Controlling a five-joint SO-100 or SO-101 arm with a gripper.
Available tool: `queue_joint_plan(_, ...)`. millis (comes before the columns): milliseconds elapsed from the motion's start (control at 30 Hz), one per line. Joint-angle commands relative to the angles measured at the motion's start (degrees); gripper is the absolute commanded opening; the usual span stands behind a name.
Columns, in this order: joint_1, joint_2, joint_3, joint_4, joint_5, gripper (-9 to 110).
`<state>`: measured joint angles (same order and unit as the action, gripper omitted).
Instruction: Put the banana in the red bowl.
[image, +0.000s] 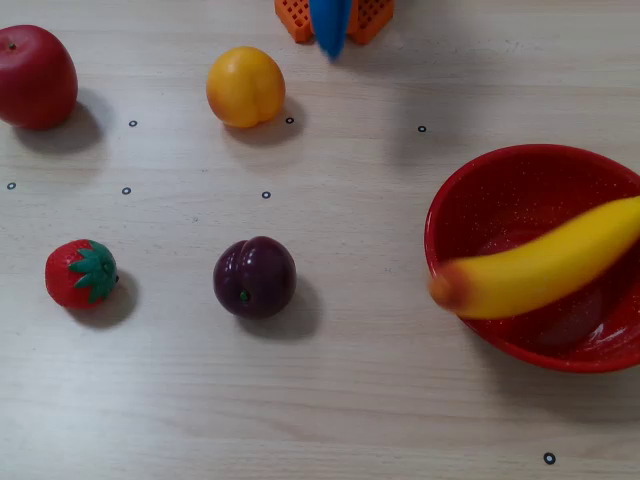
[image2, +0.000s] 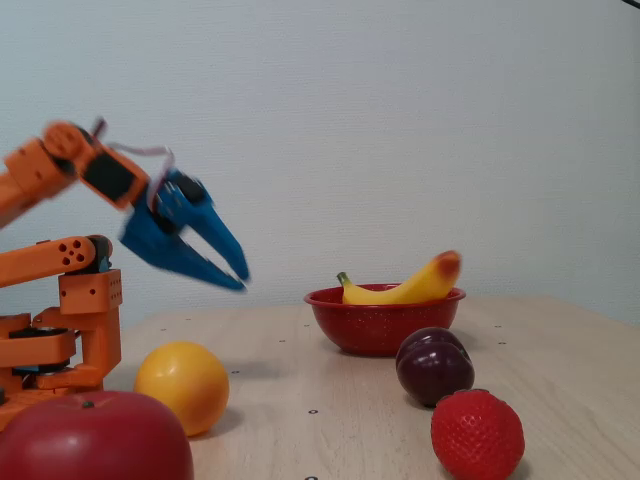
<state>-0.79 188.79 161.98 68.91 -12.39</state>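
The yellow banana (image: 545, 272) lies tilted in the red bowl (image: 470, 185) at the right of a fixed view, its orange-red end sticking out over the bowl's left rim. From the side, the banana (image2: 410, 288) rests across the red bowl (image2: 380, 325) with that end raised. My blue gripper (image2: 241, 281) hangs in the air well to the left of the bowl, pointing down toward it. Its fingers are spread a little and hold nothing. From above, only the gripper's tip (image: 330, 35) shows, at the top edge.
A red apple (image: 35, 77), a yellow-orange round fruit (image: 245, 87), a strawberry (image: 82, 273) and a dark plum (image: 254, 277) stand on the wooden table (image: 330, 400). The orange arm base (image2: 60, 330) sits at the left of the side view.
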Motion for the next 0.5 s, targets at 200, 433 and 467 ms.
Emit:
queue_joint_plan(200,-0.1,0.9,13.7,-18.8,-3.6,0)
queue_joint_plan(433,0.8,0.9,13.7,-16.7,-4.7,0)
queue_joint_plan(467,0.5,0.9,13.7,-16.7,-4.9,0)
